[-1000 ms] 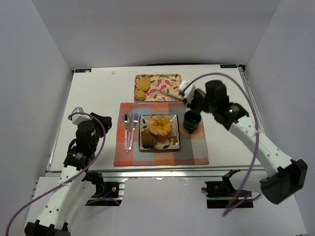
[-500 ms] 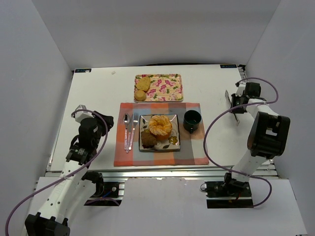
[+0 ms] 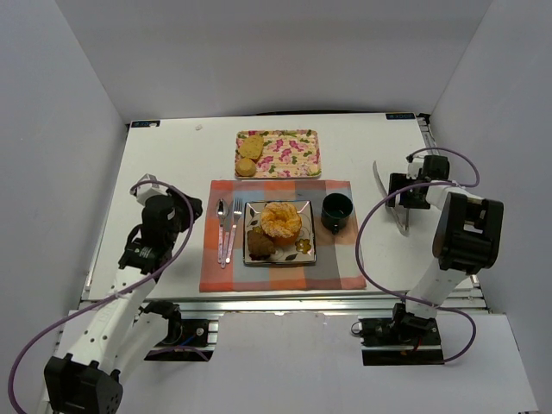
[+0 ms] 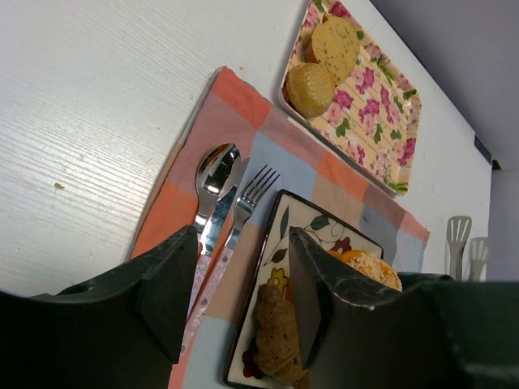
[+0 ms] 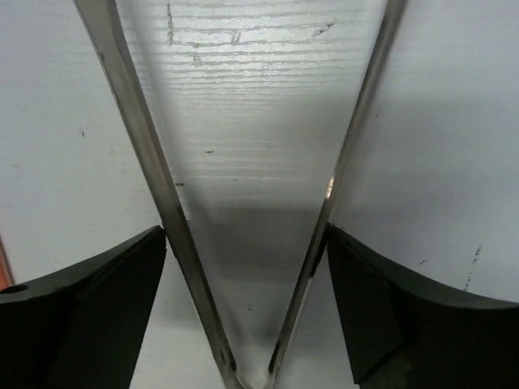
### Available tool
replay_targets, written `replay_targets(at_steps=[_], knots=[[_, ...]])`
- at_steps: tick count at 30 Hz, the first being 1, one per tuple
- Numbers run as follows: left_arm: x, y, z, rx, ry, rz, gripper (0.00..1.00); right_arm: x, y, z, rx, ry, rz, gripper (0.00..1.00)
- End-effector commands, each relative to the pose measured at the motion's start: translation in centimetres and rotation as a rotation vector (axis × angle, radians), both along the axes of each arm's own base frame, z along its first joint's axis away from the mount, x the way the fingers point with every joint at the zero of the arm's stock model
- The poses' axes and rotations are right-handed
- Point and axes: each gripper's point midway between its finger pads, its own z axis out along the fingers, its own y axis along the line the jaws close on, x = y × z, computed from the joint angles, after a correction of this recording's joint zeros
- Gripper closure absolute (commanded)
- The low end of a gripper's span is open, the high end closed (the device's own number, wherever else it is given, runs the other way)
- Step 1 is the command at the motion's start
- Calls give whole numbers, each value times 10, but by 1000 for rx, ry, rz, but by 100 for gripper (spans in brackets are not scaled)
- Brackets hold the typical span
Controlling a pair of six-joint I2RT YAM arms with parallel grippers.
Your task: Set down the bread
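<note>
A round sugared bread (image 3: 281,221) and a brown croissant (image 3: 260,241) lie on the square flowered plate (image 3: 307,252). More rolls (image 3: 250,147) sit on the floral tray (image 3: 293,153). My right gripper (image 3: 404,194) is at the right side of the table. Its fingers (image 5: 105,284) press on both arms of metal tongs (image 5: 138,130), which are spread wide and empty. My left gripper (image 3: 185,211) hovers left of the placemat (image 3: 345,267). It is slightly open with nothing between its fingers (image 4: 170,284). Past them I see the croissant (image 4: 280,336).
A dark mug (image 3: 336,211) stands right of the plate on the placemat. A spoon (image 3: 221,226) and a fork (image 3: 235,226) lie left of the plate. White walls close in the table on three sides.
My right arm pulled back from the tray to the table's right side, and the tongs sprang apart. My left gripper moved a little forward and its jaws parted slightly.
</note>
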Motion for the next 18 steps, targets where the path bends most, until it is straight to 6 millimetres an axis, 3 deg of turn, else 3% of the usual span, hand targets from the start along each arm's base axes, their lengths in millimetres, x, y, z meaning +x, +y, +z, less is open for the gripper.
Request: replay_targets(at_steps=[1,5,7,9,10,14,18], knots=[[10,-5,21,15,-38,-38,40,0,-1,14,7,-25,15,14],[15,-14,20,20,-28,-92,35,8,-7,63,-78,-130,79,11],[17,-21,18,20,-22,-129,31,15,-9,99,-119,-213,97,11],[22,-27,18,28,-17,-166,25,18,-6,129,-141,-277,116,11],[23,-35,19,20,-14,-212,16,24,-6,148,-151,-321,116,11],[36,-55,28,47,4,-335,11,31,14,199,-113,-409,138,11],[54,-65,42,61,-14,-386,11,29,49,230,14,-455,206,10]])
